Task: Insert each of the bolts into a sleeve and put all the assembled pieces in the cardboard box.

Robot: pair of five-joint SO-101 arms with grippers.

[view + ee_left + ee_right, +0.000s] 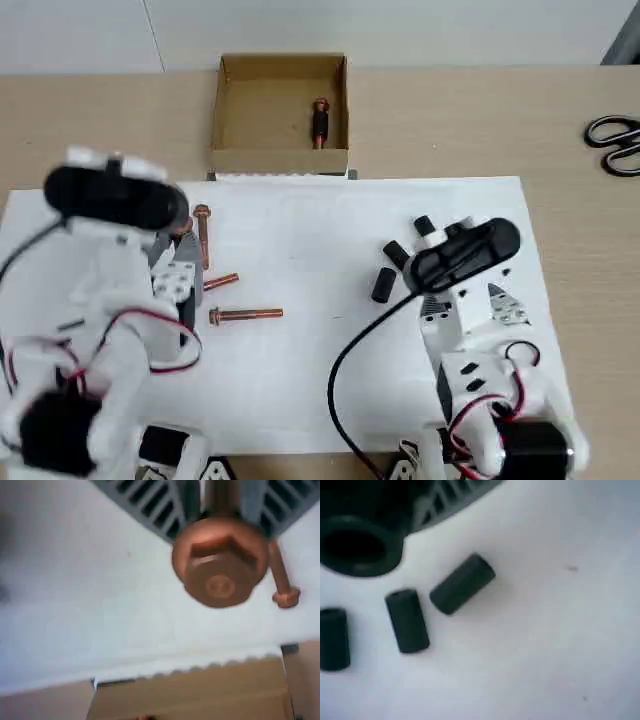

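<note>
Copper hex-head bolt (pixel 218 575) sits closest to my left wrist camera, left hand (pixel 182 266) clamped on its shank. Right hand (pixel 375 525) is closed on a black cylindrical sleeve (pixel 357 547), with three loose black sleeves (pixel 462 582) just beside it. One assembled piece (pixel 320 122) lies in the brown cardboard box (pixel 280 158).

Copper bolts (pixel 245 315), black sleeves (pixel 383 286) loose; assembled piece (pixel 320 123) in cardboard box (pixel 265 110).

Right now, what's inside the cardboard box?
One copper bolt seated in a black sleeve, lying near the cardboard box's right wall. The rest of the visible floor is bare; the front wall hides the nearest strip.
</note>
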